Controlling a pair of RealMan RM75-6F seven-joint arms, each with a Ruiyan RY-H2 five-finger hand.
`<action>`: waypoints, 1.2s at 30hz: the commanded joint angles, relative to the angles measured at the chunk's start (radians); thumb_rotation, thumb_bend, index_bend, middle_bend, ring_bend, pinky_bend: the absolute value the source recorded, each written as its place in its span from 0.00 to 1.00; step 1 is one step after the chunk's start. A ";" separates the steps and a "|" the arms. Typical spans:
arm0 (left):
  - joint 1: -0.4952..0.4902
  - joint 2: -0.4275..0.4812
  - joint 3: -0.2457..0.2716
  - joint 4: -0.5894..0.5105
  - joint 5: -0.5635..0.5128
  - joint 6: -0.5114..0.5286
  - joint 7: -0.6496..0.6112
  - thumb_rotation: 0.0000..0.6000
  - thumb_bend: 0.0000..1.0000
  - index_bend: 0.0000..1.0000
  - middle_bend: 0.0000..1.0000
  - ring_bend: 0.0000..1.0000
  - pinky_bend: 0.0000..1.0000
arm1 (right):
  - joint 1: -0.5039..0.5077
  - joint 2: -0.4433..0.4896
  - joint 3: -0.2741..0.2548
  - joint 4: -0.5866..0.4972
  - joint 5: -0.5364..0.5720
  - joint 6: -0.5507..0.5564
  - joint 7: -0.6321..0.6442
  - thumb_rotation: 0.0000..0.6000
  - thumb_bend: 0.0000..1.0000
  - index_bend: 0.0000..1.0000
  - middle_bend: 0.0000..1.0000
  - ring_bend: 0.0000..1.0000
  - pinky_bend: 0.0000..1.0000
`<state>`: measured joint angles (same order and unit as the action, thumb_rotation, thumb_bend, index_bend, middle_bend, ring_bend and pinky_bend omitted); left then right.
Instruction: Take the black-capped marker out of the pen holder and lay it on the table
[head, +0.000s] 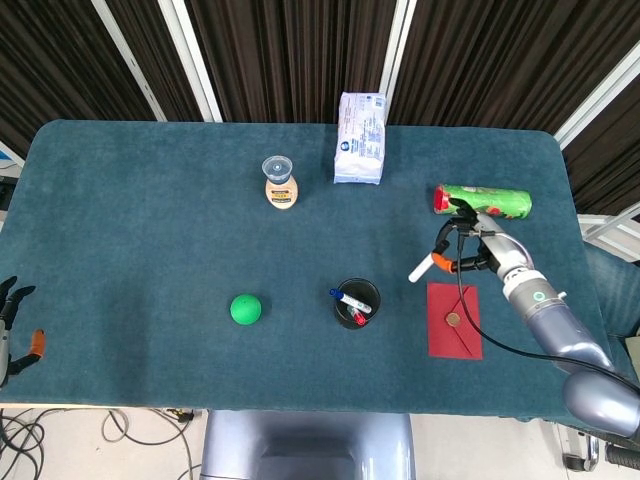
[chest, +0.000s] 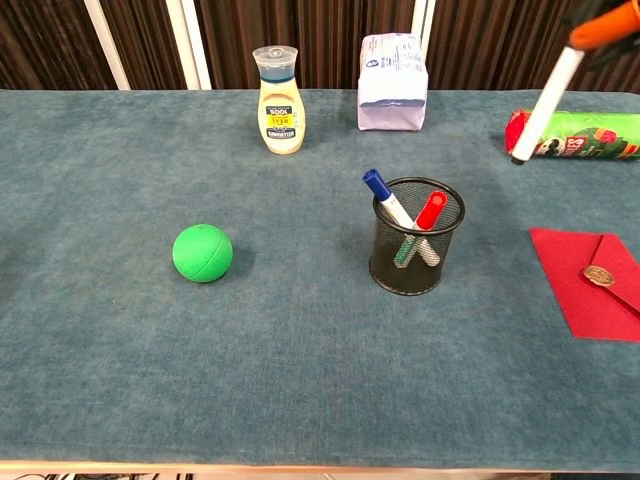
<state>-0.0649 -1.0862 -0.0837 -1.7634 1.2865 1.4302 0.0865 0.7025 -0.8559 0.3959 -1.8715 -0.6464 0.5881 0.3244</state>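
Observation:
The black mesh pen holder (head: 353, 302) (chest: 415, 250) stands near the table's front middle. It holds a blue-capped marker (chest: 385, 196) and a red-capped marker (chest: 431, 210); I see no black cap in it. My right hand (head: 482, 251) is up in the air to the holder's right. It grips a white marker (head: 423, 270) (chest: 545, 95) by its upper end (chest: 604, 27), tip slanting down and left. My left hand (head: 9, 324) hangs at the table's front left edge with its fingers apart.
A green ball (head: 245, 309) lies left of the holder. A red envelope (head: 454, 320) lies below the right hand, and a green can (head: 483, 201) lies on its side behind it. A bottle (head: 281, 183) and a white pack (head: 360, 124) stand further back.

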 joint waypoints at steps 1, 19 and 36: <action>0.000 0.000 0.000 0.000 -0.001 0.000 0.002 1.00 0.46 0.15 0.02 0.08 0.05 | -0.021 -0.027 -0.025 0.037 -0.063 -0.040 0.013 1.00 0.41 0.58 0.00 0.00 0.16; 0.000 0.006 -0.003 -0.003 -0.002 0.001 -0.009 1.00 0.46 0.15 0.02 0.08 0.05 | 0.107 -0.226 -0.188 0.168 -0.096 0.010 -0.231 1.00 0.39 0.58 0.00 0.00 0.16; 0.002 0.009 -0.004 -0.004 0.000 0.005 -0.016 1.00 0.46 0.15 0.03 0.08 0.05 | 0.254 -0.309 -0.271 0.130 0.144 0.174 -0.506 1.00 0.21 0.16 0.00 0.00 0.16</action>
<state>-0.0626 -1.0771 -0.0878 -1.7674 1.2862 1.4348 0.0703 0.9456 -1.1549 0.1234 -1.7351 -0.5184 0.7472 -0.1726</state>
